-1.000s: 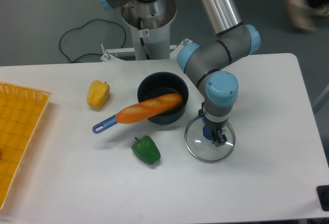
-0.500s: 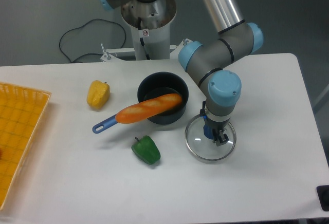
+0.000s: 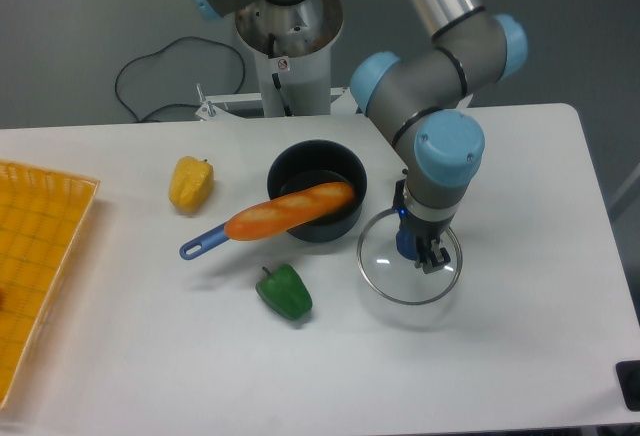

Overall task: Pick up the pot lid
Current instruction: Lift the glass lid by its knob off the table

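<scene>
From the fixed camera, the glass lid (image 3: pixel 392 283) sits at four o'clock from the middle. The hand (image 3: pixel 417 240) looks closed on its blue knob (image 3: pixel 406 245), likely for easy lifting; the fingers partly hide it. Beyond, at the lid's ten o'clock, an orange thing (image 3: pixel 285 212) covers some of the black pot (image 3: pixel 297 168).

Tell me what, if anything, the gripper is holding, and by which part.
The gripper is holding the lid by the blue knob at its middle.
</scene>
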